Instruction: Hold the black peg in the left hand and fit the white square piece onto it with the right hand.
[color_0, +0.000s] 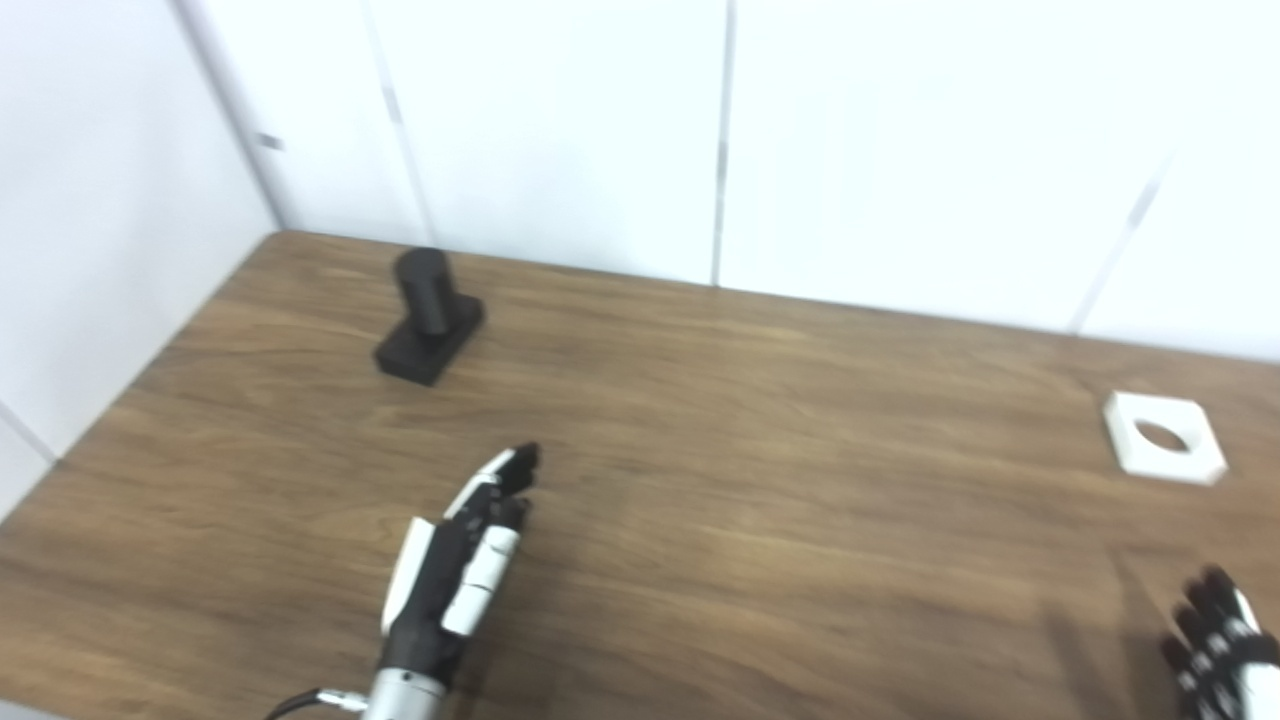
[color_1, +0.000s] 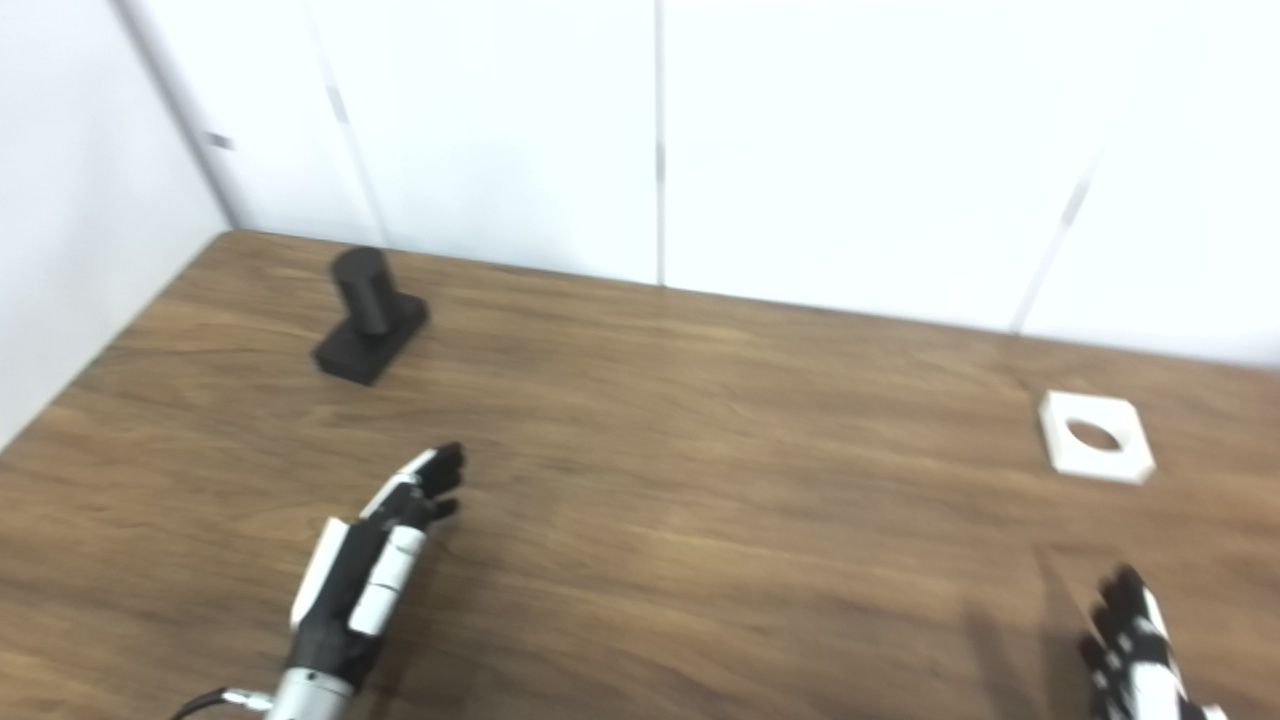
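Note:
The black peg, a cylinder upright on a flat black base, stands on the wooden table at the far left. The white square piece, with a round hole through it, lies flat near the right edge. My left hand hovers over the near left of the table, well short of the peg, fingers stretched forward and holding nothing. My right hand shows only partly at the bottom right corner, fingers spread, below the white piece and apart from it.
White wall panels rise right behind the table's far edge and along its left side. Bare wood lies between the peg and the white piece.

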